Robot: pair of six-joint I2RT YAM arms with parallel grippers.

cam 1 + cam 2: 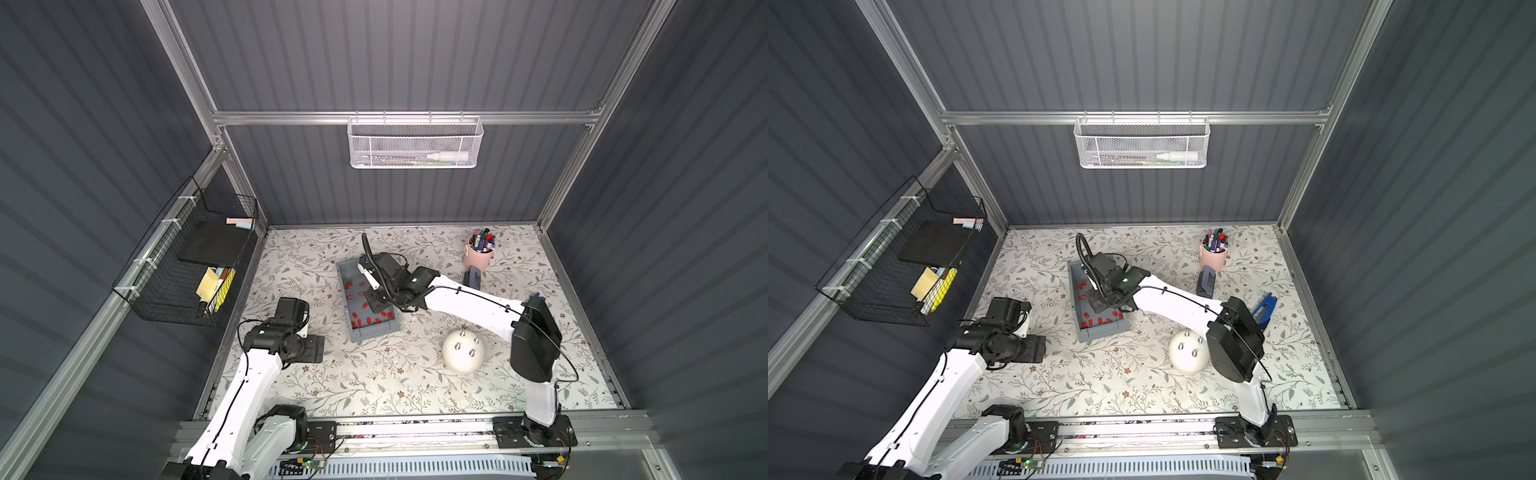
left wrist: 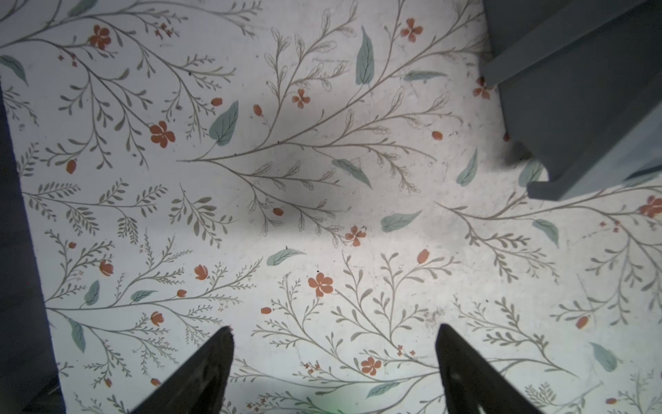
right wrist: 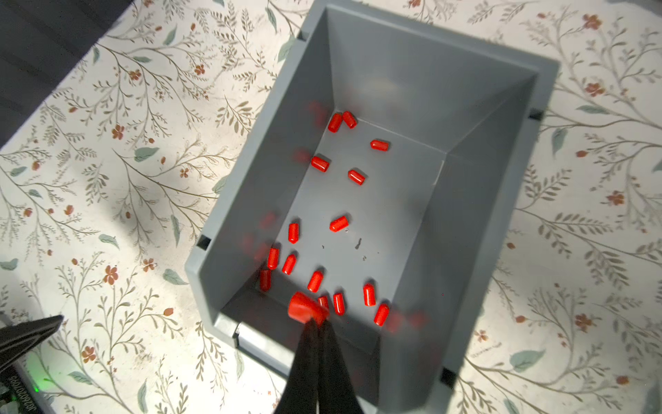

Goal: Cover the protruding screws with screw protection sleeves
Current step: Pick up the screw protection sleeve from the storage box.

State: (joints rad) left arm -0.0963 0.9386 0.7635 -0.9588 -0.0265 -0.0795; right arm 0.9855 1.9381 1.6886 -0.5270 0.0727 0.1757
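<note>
Several red screw protection sleeves lie loose on the floor of the grey bin, which also shows in both top views. My right gripper hangs over the bin's near end, shut on one red sleeve pinched at its fingertips. The white dome sits to the right of the bin. Its protruding screws are bare and silvery. My left gripper stands open above the bare floral table, left of the bin's corner, with nothing between its fingers.
A pink cup of marker pens stands at the back right, with a dark blue object beside it. A blue tool lies behind the right arm. A black wire basket hangs on the left wall, a white mesh basket on the back wall.
</note>
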